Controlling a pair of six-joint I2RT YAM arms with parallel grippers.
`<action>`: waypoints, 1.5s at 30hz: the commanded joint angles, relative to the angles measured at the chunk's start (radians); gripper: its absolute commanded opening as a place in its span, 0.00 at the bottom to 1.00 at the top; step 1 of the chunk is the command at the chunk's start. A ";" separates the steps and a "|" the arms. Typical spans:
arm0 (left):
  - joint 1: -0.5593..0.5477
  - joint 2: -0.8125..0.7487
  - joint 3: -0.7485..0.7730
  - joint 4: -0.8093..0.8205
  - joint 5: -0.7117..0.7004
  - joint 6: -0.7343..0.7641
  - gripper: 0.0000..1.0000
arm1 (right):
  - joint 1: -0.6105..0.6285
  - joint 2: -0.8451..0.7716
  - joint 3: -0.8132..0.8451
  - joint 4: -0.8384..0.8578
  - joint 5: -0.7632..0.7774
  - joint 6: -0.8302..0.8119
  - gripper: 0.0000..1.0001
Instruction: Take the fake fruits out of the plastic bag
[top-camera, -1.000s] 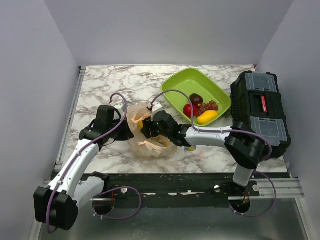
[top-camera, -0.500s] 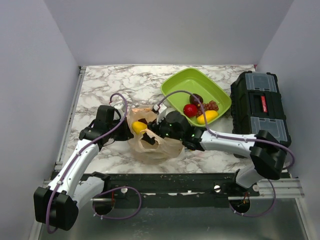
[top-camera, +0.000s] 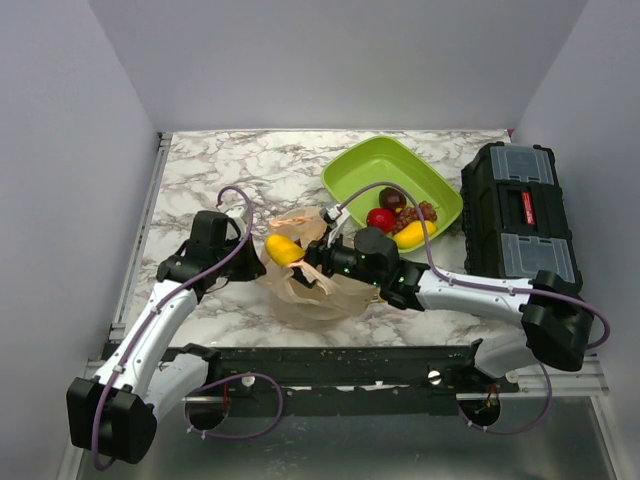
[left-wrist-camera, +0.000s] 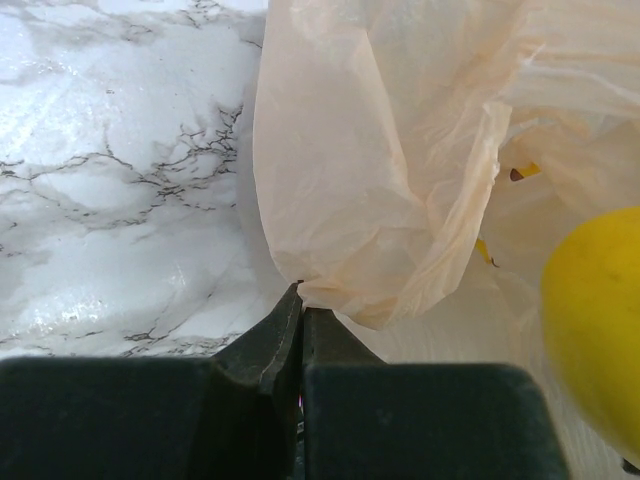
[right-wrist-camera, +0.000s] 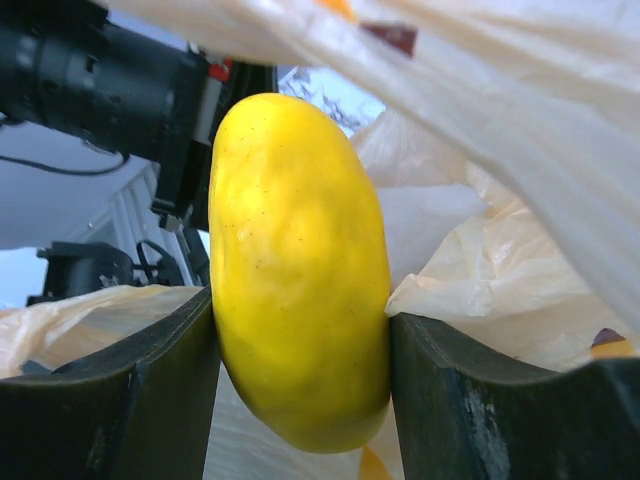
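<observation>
Count time: two arms, one plastic bag (top-camera: 312, 292), one lime-green tray (top-camera: 358, 172), one black toolbox (top-camera: 520, 215), and five fake fruits that I can actually see.

Four of them sit in the tray: a red apple (top-camera: 380, 219), a dark plum (top-camera: 393, 197), a small bunch of grapes (top-camera: 426, 211) and a yellow-orange piece (top-camera: 414, 234). The fifth is a yellow fruit (right-wrist-camera: 300, 270), clamped between the right fingers (right-wrist-camera: 130, 400) and held up at the bag's mouth, just above the crumpled plastic.

The left fingers (left-wrist-camera: 268, 350) are pinched together on the bag's edge, on the side away from the tray. The bag itself lies in a heap on the marble surface (top-camera: 220, 170), between the two arms and near the tray's closest corner.

Writing: the toolbox has a red label on its lid, far too small to read. The bag shows a few orange marks, and I can't make out whether they are print at all; nothing there is readable either.

Hard to see: the bag is translucent but so wrinkled that I can't tell what's inside. The right wrist view is mostly fruit and plastic, and in the left wrist view the yellow fruit is cut off at the frame edge.
</observation>
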 joint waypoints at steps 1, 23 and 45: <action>0.005 0.018 0.013 0.015 0.041 0.002 0.00 | 0.006 0.008 0.001 0.267 -0.013 0.012 0.17; 0.007 -0.048 0.017 0.002 -0.036 0.000 0.00 | 0.003 0.091 0.136 0.405 0.273 0.191 0.18; -0.016 0.009 0.004 0.025 -0.011 -0.043 0.00 | 0.003 0.259 0.085 -0.235 0.529 0.019 0.65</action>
